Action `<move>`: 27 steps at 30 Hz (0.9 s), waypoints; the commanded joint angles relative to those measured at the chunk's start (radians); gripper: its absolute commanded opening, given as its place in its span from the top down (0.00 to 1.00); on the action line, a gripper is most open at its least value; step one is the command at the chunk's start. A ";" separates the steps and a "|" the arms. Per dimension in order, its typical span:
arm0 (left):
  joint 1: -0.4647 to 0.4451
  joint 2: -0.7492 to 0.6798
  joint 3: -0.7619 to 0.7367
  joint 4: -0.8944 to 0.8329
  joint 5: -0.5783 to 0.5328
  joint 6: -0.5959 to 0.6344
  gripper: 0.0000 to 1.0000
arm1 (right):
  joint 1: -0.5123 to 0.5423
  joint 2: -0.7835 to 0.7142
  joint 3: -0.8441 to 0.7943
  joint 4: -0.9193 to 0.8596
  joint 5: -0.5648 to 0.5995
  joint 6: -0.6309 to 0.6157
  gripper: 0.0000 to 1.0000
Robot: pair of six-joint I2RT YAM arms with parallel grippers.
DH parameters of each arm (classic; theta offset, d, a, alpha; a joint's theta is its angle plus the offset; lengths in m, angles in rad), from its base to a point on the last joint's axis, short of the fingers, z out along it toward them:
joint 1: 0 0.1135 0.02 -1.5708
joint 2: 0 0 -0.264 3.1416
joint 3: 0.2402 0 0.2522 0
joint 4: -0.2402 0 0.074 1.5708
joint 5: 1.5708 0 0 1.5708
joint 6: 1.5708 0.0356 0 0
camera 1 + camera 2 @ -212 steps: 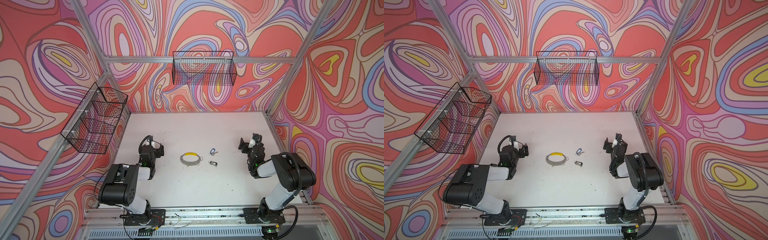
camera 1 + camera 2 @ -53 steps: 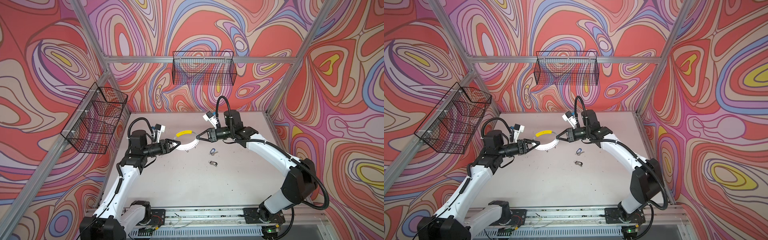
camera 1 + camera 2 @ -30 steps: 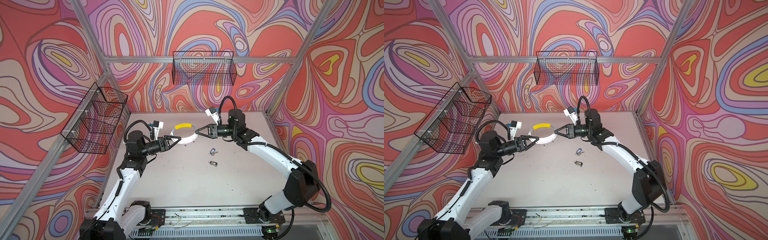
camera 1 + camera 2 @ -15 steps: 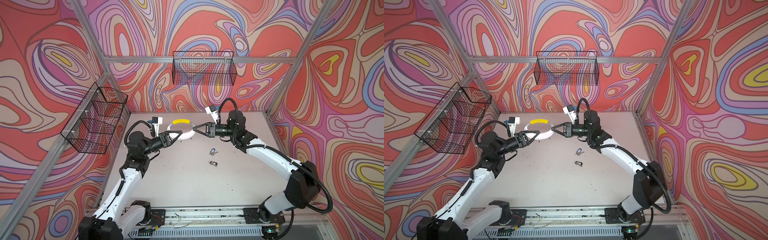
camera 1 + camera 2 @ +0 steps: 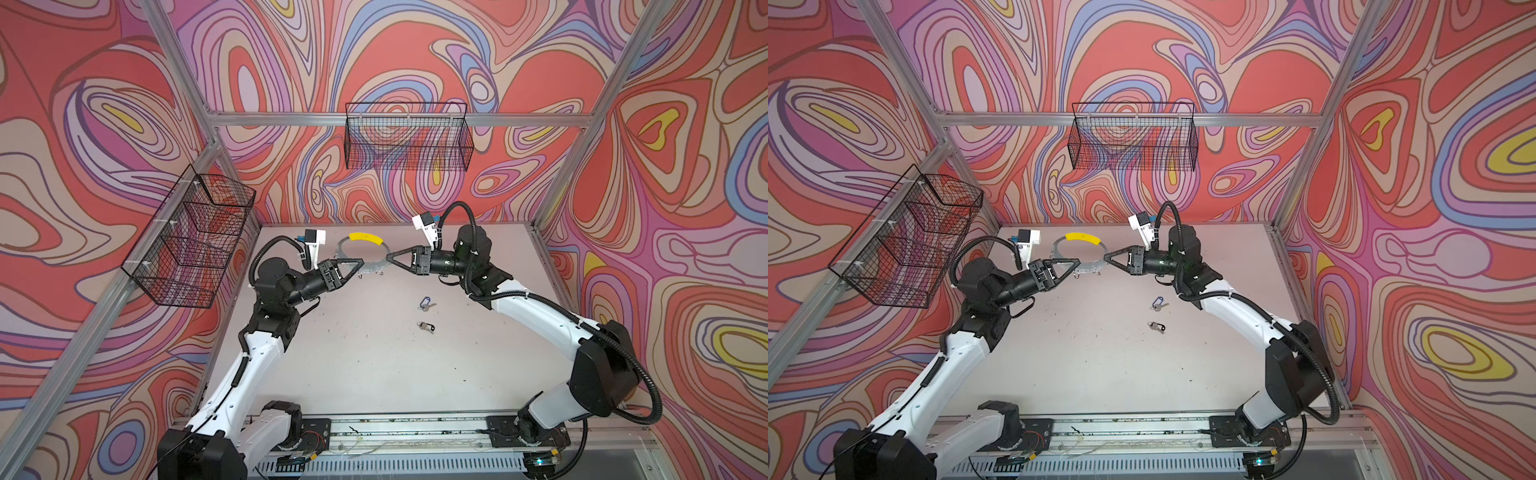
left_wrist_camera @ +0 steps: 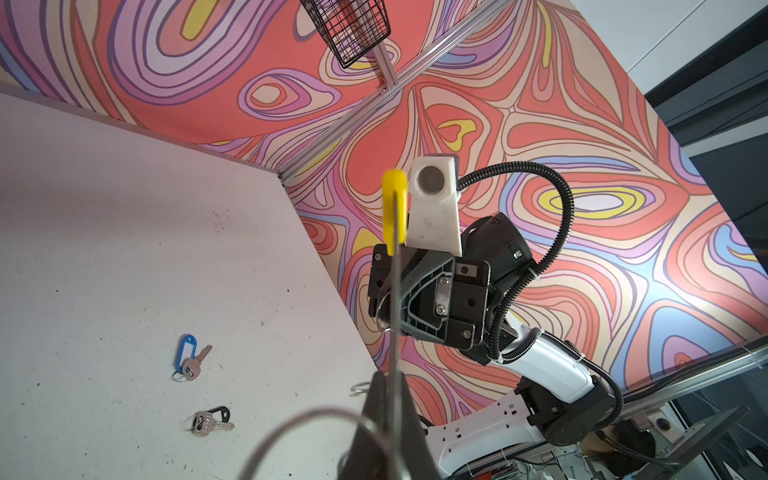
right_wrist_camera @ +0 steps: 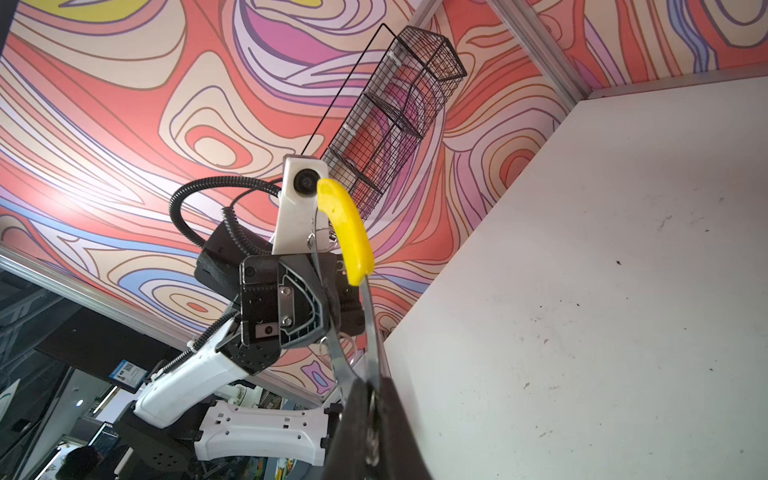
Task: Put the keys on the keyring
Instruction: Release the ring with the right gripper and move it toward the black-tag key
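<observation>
The keyring (image 5: 365, 238), a thin grey hoop with a yellow segment, hangs upright in the air near the table's back, held from both sides. My left gripper (image 5: 362, 261) is shut on its lower left rim, and the band runs edge-on between the jaws in the left wrist view (image 6: 388, 376). My right gripper (image 5: 388, 257) pinches the right rim, with the band between its jaws in the right wrist view (image 7: 372, 384). Small wire rings dangle under the hoop. The two keys lie flat on the table, the blue-tagged one (image 5: 424, 303) and the black-tagged one (image 5: 424, 326).
A white table (image 5: 374, 374) carries the scene. Black wire baskets hang on the back wall (image 5: 409, 141) and the left wall (image 5: 191, 241). Aluminium frame posts stand at the corners, and the arms' base rail (image 5: 395, 428) runs along the front edge.
My left gripper, open beside the hoop a second ago, has shut on its left rim. The hoop and both grippers have risen well above the table.
</observation>
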 commanded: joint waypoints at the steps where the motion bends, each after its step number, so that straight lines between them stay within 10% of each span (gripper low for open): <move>1: 0.002 0.006 0.054 -0.052 0.038 0.045 1.00 | -0.004 -0.024 0.046 -0.130 0.027 -0.114 0.75; 13: 0.019 0.038 0.092 -0.105 0.107 0.114 1.00 | -0.131 -0.107 0.141 -0.720 0.210 -0.487 0.65; 27: 0.019 0.076 0.101 -0.092 0.121 0.141 1.00 | -0.071 -0.117 -0.073 -0.795 0.511 -0.581 0.62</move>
